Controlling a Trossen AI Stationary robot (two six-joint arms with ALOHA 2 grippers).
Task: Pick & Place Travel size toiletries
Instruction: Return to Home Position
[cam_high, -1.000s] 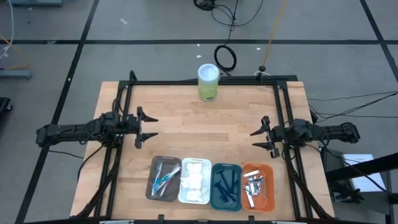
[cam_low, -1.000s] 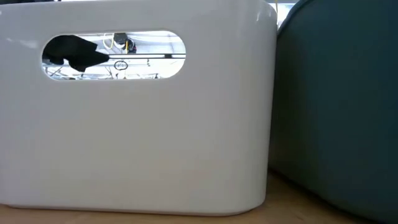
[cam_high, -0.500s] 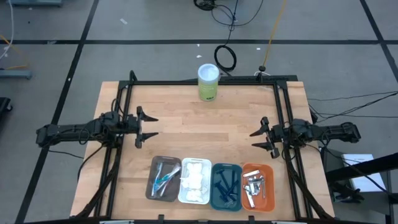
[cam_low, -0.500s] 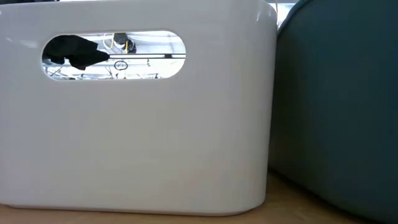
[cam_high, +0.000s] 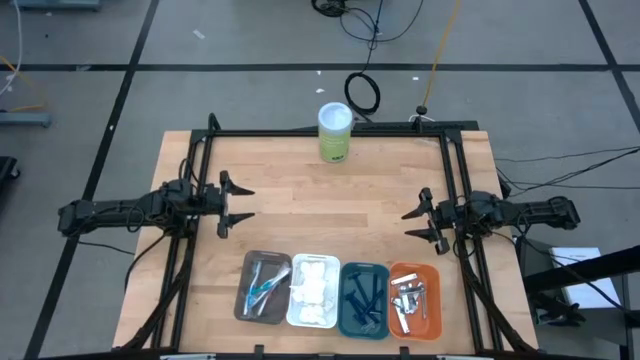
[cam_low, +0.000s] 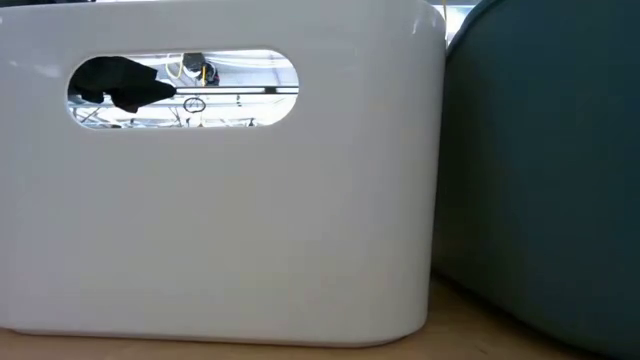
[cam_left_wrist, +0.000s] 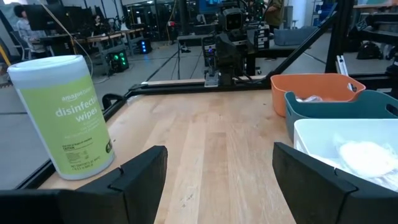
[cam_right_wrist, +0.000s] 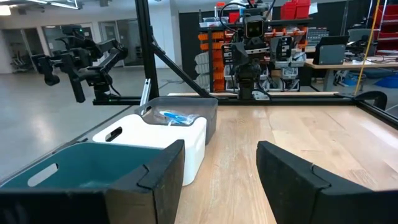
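The toiletries lie in four trays in a row at the table's near edge. Toothbrushes (cam_high: 262, 283) are in the brown tray (cam_high: 248, 297), white wads (cam_high: 314, 290) in the white tray (cam_high: 293, 305), dark blue razors (cam_high: 362, 297) in the teal tray (cam_high: 344, 310), and silver tools (cam_high: 409, 299) in the orange tray (cam_high: 434, 300). My left gripper (cam_high: 236, 202) stands open at the table's left side, pointing level toward the middle. My right gripper (cam_high: 418, 224) stands open at the right side, facing it. Nothing is between either gripper's fingers (cam_left_wrist: 134, 177) (cam_right_wrist: 149, 177).
A tall green-and-white wipes canister (cam_high: 335, 132) stands upright at the table's far edge, also in the left wrist view (cam_left_wrist: 62, 115). A black frame (cam_high: 330, 133) borders the table. Bare wood lies between the grippers. The white tray's wall (cam_low: 220, 220) fills the low view.
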